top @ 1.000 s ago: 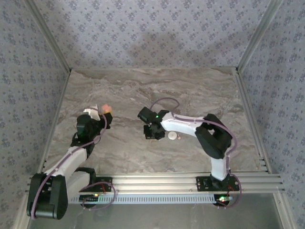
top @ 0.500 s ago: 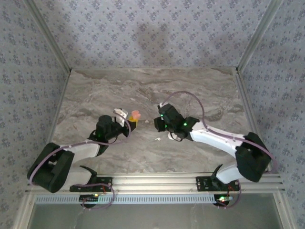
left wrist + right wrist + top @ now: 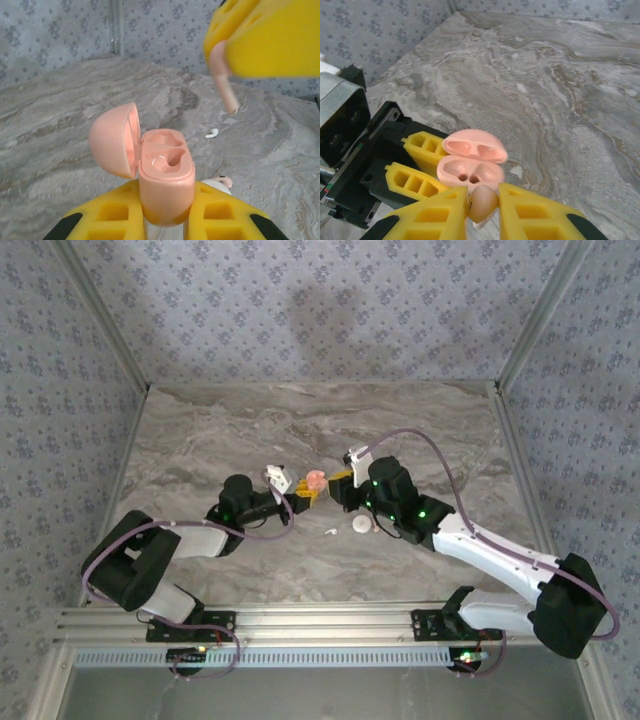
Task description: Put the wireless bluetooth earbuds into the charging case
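Observation:
The pink charging case (image 3: 165, 187) stands upright with its lid (image 3: 114, 141) swung open to the left, and my left gripper (image 3: 165, 200) is shut on its body. Both wells inside are bare. My right gripper (image 3: 482, 201) is shut on a pinkish earbud (image 3: 483, 202), just in front of the open case (image 3: 470, 171). In the left wrist view its stem (image 3: 225, 86) hangs from a yellow finger (image 3: 272, 35) above and right of the case. From above, the left gripper (image 3: 302, 494) and right gripper (image 3: 341, 487) nearly meet around the case (image 3: 315, 480). A white earbud (image 3: 330, 532) lies on the table.
A round white disc (image 3: 361, 525) lies on the marble table (image 3: 300, 430) just right of the loose white earbud (image 3: 212, 133), under the right arm. Patterned walls and metal rails close in the table on three sides. There is free room at the back and far right.
The left arm has swung toward the middle. The left gripper carried the open case to the right. The right gripper rose from beside the disc and now hovers just right of and above the case.

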Action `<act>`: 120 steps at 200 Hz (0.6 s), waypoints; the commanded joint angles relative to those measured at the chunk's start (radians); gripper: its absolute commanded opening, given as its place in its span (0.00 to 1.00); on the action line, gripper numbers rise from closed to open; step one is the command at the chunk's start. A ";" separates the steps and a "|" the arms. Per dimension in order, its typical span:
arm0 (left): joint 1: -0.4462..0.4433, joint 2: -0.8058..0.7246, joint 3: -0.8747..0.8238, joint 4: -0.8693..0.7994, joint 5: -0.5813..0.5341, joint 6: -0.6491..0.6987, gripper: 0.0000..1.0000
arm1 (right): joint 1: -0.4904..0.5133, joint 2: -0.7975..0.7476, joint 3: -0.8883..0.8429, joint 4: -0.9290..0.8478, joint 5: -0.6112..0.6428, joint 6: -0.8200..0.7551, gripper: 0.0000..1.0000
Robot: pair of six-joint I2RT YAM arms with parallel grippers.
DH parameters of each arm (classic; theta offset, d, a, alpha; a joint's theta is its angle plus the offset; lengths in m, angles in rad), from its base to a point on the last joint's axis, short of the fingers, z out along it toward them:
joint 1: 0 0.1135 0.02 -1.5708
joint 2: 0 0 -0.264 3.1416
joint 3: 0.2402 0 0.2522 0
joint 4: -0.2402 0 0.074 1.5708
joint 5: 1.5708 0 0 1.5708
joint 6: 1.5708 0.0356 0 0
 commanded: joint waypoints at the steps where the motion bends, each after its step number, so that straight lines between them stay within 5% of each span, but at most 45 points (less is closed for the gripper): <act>1: -0.016 -0.019 0.031 0.008 0.052 0.061 0.12 | 0.015 0.018 0.038 0.050 -0.057 -0.047 0.21; 120: -0.033 -0.079 0.043 -0.063 0.037 0.080 0.12 | 0.018 0.047 0.032 0.111 -0.018 -0.049 0.20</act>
